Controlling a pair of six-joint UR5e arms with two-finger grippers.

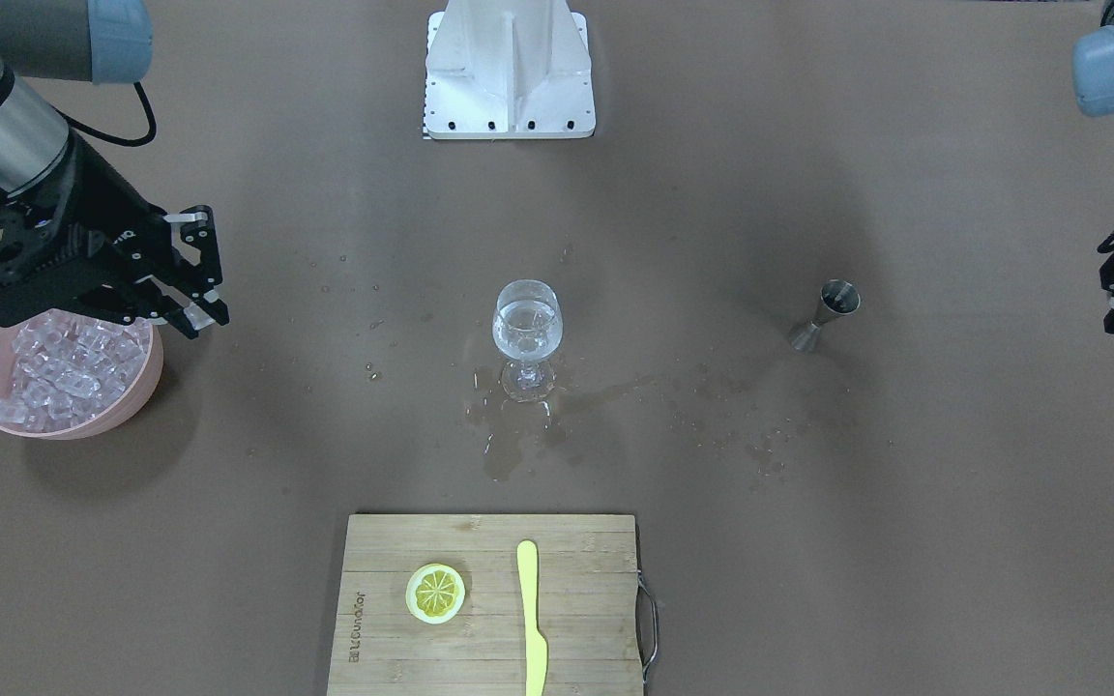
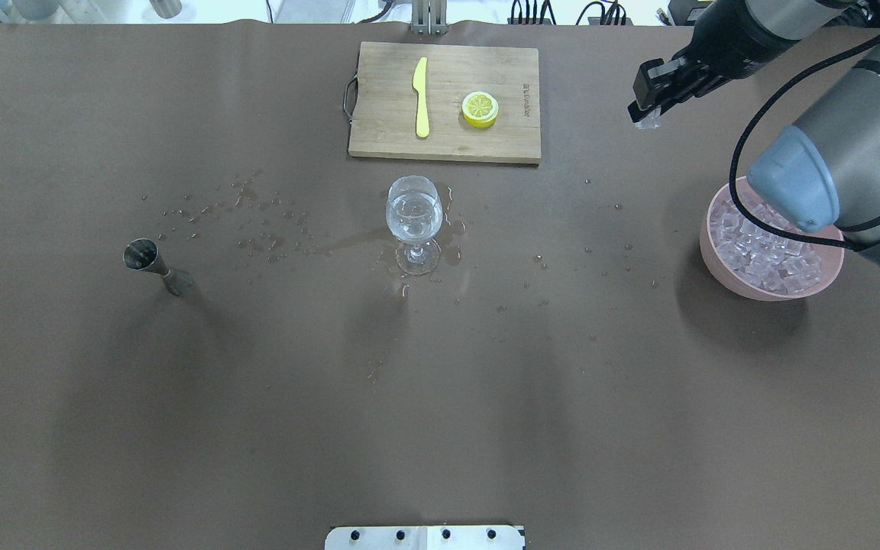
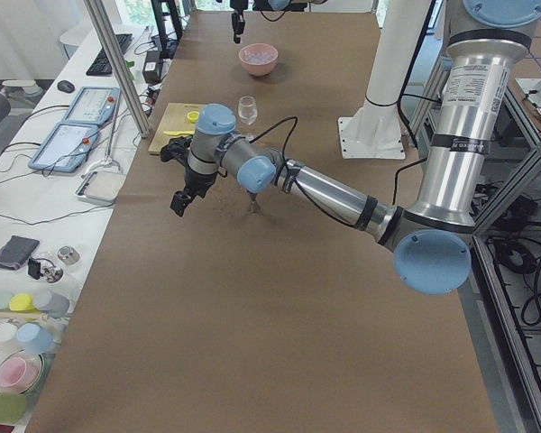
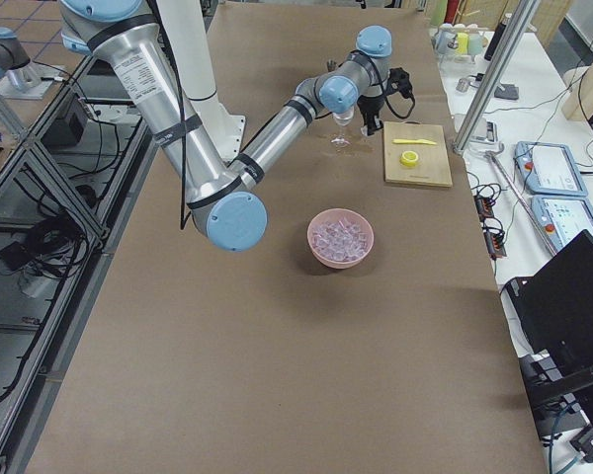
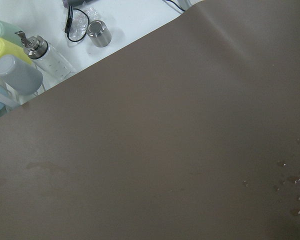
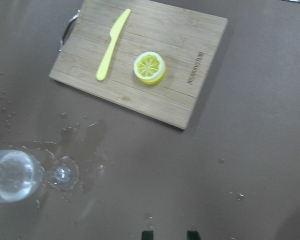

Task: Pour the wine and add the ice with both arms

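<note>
A wine glass [image 1: 527,333] stands mid-table with clear wine in it; it also shows in the overhead view [image 2: 413,218]. A pink bowl [image 1: 136,401] holds many ice cubes [image 1: 64,372]. My right gripper [image 1: 194,314] hovers just beside the bowl, towards the glass, shut on a small ice cube. In the overhead view [image 2: 646,116] the cube shows whitish under the fingers. My left gripper [image 1: 1108,290] hangs at the table's far side, its jaws apart and empty. A steel jigger [image 1: 826,314] stands upright between it and the glass.
A wooden cutting board [image 1: 586,599] at the operators' edge carries a lemon slice [image 1: 435,592] and a yellow knife [image 1: 531,619]. A wet spill [image 1: 509,425] and droplets spread around the glass foot. The white base block [image 1: 509,68] is at the robot's side.
</note>
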